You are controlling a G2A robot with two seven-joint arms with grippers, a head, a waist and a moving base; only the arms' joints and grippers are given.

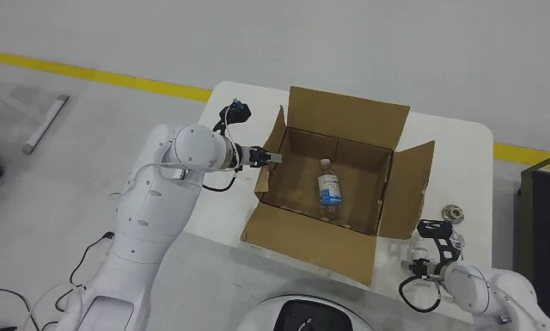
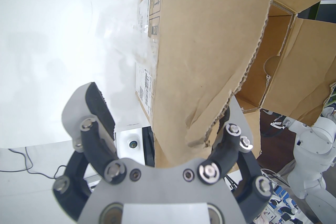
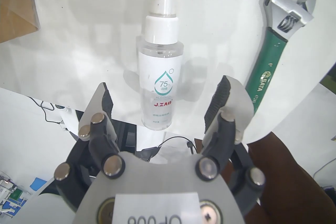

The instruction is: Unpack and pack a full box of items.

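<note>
Two grippers, both spread open: left gripper astride the side flap of the box, apparently steadying it; right gripper with spray bottle untouched inside its span, wrench just beside, so probably the packing step, next calling for a square close on the bottle.

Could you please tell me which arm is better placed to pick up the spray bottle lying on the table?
Right. The right end effector hangs open over the spray bottle, a finger on each side; the left end effector straddles the cardboard box flap.
</note>
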